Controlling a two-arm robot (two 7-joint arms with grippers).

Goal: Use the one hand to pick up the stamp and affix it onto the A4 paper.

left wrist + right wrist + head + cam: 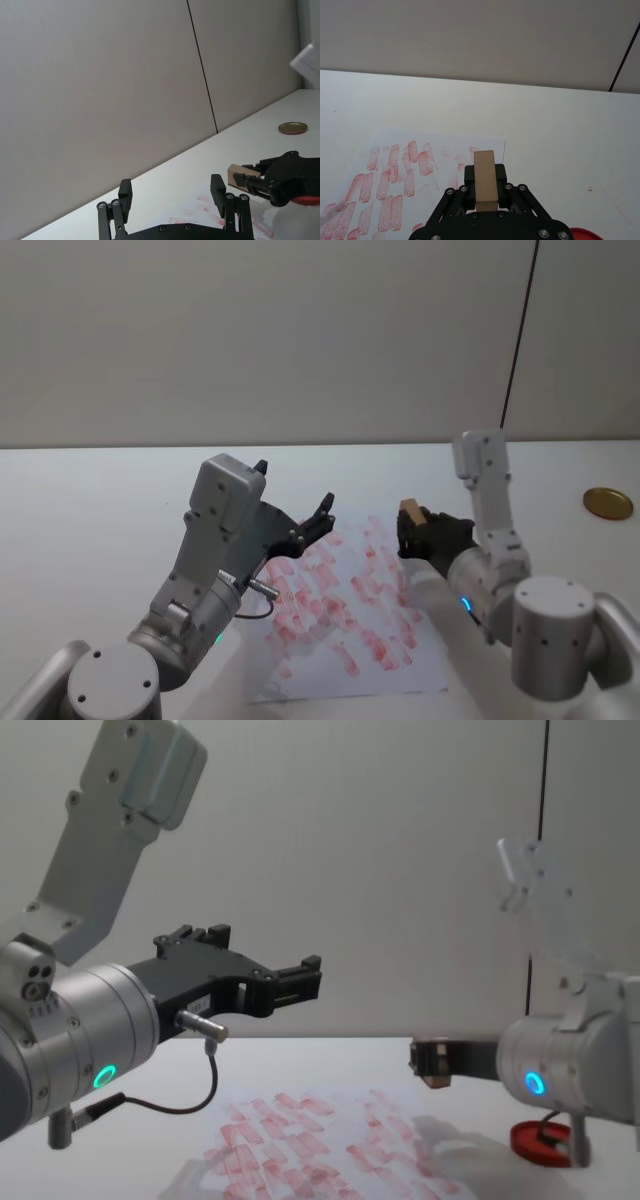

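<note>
My right gripper [413, 532], on the arm with the blue ring, is shut on the stamp [409, 510], a small tan wooden block [484, 180] that sticks out past the black fingers. It hangs in the air over the far right part of the A4 paper [340, 625], a white sheet covered in pinkish-red marks [395, 172]. From the chest view the stamp [435, 1060] is well above the sheet [320, 1150]. My left gripper [295, 495], on the arm with the green ring, is open and raised over the paper's left side [290, 980].
A flat round red ink pad [540, 1140] lies on the table beside my right arm, to the right of the paper [585, 234]. A gold round lid [608, 503] sits far right near the wall. The grey wall runs along the table's far edge.
</note>
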